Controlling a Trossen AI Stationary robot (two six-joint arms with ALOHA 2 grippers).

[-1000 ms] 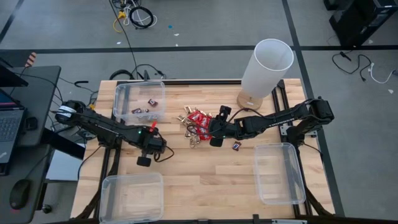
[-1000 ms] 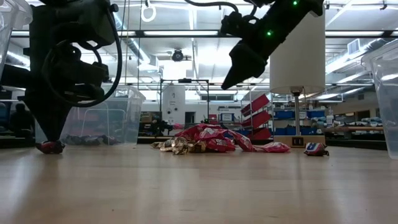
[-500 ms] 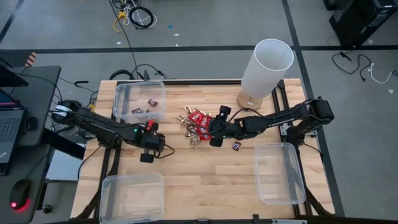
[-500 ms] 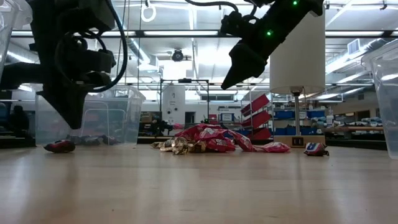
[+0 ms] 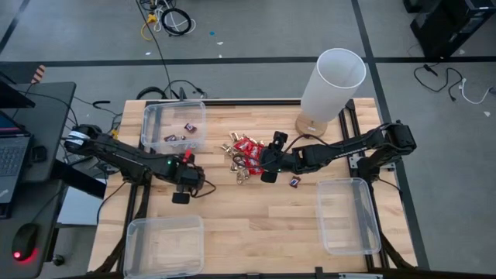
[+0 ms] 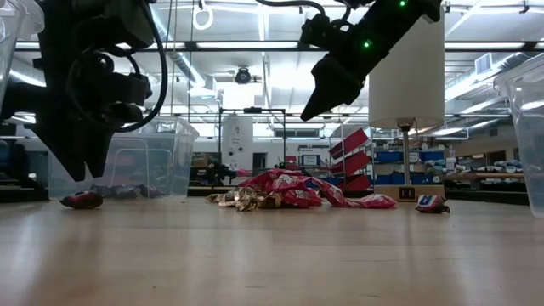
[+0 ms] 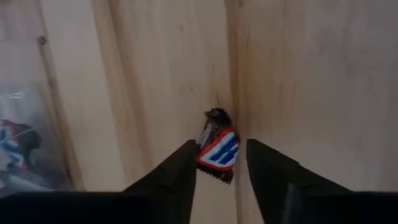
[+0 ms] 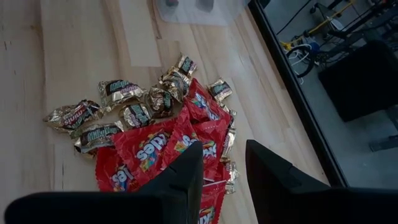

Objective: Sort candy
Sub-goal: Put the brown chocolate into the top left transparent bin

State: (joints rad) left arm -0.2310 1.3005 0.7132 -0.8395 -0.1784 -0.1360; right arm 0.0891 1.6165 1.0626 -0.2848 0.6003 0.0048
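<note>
**Candy heap mid-surface, one bar under your left gripper**

You have the candy [image 5: 246, 155] heaped at the middle of the wooden surface [image 5: 256, 217], toward its far edge. In the right wrist view the red packets [image 8: 163, 146] read "Skittles" and the gold-foil pieces [image 8: 99, 132] read "Milky Way". One stray dark mini bar [image 5: 294, 183] lies alone to the right of the heap, just beside the right bin [image 5: 347, 215].

Your left gripper [image 5: 180, 197] hangs over the left half of the surface with its jaws apart. A dark mini bar with a red, white and blue wrapper [image 7: 217, 149] lies on the wood between the fingers [image 7: 180, 177]; the writing on it cannot be read. In the low view it lies on the surface with the gripper raised clear above it.

Your right gripper [image 5: 266, 175] hovers at the heap's right edge, jaws apart, nothing between them.

Around you: a clear bin at the far left [image 5: 173, 125] with a few dark bars in it, a second clear bin at the near left [image 5: 163, 246], and the right bin at the near right. A tall white cylinder [image 5: 332, 84] on a wooden base stands at the far right, just behind the right arm. A laptop [image 5: 12, 151] and a mouse [image 5: 23, 242] sit on a desk off to the left.
</note>
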